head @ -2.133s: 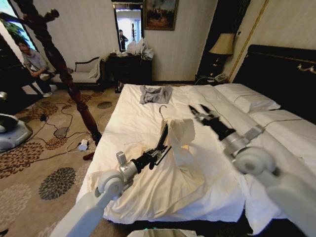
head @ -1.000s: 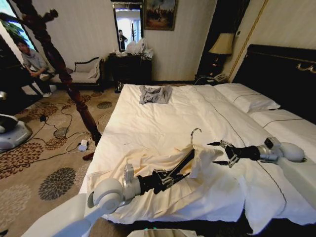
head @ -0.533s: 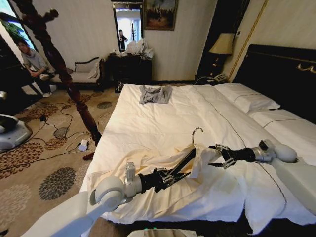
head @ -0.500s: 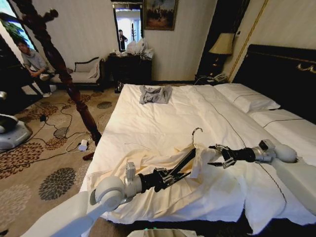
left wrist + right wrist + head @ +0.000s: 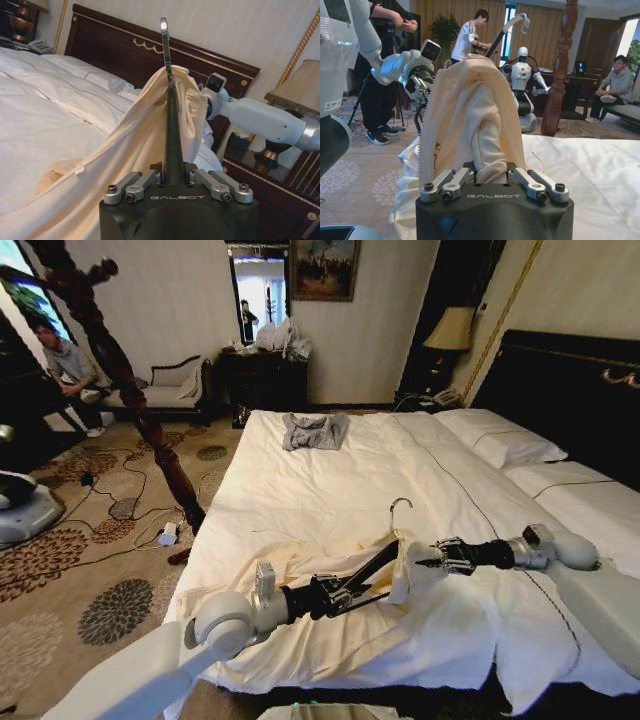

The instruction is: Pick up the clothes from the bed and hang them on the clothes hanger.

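the left end effector (image 5: 335, 595) pinches the clothes hanger (image 5: 375, 562), its long axis rising far-right; just right, the right end effector (image 5: 428, 558) pinches the clothes (image 5: 405, 570) draped over its far shoulder.

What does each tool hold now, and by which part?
The left tool is shut on the clothes hanger, at one arm's end. The right tool pinches a fold of the clothes draped over it.

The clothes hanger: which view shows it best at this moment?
The head view: the clothes hanger shows nearly whole, hook up, held by the left gripper, the clothes draped over its far end. The left wrist view sees it edge-on; the right wrist view shows just its hook above the fabric pinched by the right gripper.
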You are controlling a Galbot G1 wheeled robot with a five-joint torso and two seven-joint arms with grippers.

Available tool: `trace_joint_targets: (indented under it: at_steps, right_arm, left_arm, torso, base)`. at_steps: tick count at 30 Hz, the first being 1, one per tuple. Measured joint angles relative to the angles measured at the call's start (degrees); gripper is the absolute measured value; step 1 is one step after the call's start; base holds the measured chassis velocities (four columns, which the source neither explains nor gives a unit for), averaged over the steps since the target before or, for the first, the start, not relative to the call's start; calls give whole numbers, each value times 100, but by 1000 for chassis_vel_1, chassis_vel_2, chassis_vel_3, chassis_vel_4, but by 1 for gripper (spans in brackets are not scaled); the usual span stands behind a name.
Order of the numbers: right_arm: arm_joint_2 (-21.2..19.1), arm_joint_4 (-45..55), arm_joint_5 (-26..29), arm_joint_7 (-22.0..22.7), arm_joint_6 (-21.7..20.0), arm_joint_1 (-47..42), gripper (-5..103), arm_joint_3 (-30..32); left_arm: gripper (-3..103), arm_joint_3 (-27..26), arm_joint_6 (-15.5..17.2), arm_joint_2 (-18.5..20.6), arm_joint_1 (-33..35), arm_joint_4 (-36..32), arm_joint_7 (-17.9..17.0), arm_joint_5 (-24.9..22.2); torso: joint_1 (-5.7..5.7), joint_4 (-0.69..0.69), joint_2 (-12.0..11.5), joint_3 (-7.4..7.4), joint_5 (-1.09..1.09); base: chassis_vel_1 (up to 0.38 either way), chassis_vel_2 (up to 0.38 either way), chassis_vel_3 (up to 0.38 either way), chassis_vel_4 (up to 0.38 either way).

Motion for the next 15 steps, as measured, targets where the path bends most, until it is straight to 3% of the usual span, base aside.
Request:
trace_joint_targets:
  at_steps: [12, 15]
  right_arm:
    - [-28, 133, 11, 9, 74, -32, 24, 112]
    - [-20, 158, 9, 5, 101, -37, 24, 106]
  left_arm:
    - [15, -125, -66, -22, 8, -7, -218, 167]
    - [28, -298, -79, -41, 119, -38, -398, 253]
  torso:
    - [0, 0, 0, 0, 0]
    - [0, -1, 0, 0, -1]
  base:
    - [0, 0, 0, 0]
    - [0, 0, 0, 0]
